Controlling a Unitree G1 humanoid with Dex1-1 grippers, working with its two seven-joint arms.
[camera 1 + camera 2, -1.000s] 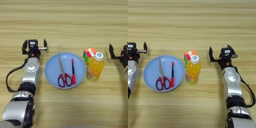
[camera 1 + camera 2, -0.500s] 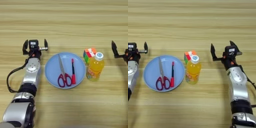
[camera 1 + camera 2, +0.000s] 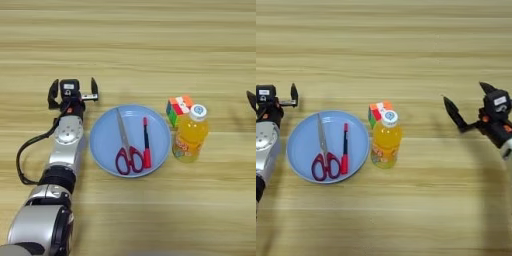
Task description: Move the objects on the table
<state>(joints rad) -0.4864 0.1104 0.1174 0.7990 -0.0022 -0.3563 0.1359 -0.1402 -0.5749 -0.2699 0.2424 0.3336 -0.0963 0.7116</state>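
Observation:
An orange-drink bottle [image 3: 189, 140] with a white cap stands upright right of the light-blue plate [image 3: 102, 140]. A multicoloured puzzle cube [image 3: 178, 108] sits just behind the bottle, touching or nearly touching it. Red-handled scissors [image 3: 126, 147] and a slim red pen [image 3: 146, 142] lie side by side on the plate. My left gripper [image 3: 72, 92] hangs open above the table left of the plate. My right gripper [image 3: 468, 104] hangs open well right of the bottle, tilted, holding nothing.
The wooden table [image 3: 128, 45] stretches wide behind the objects. A black cable [image 3: 22, 155] loops beside my left forearm.
My right gripper has swung away to the right and tilted, its fingers still spread wide. The left arm and all objects have stayed put.

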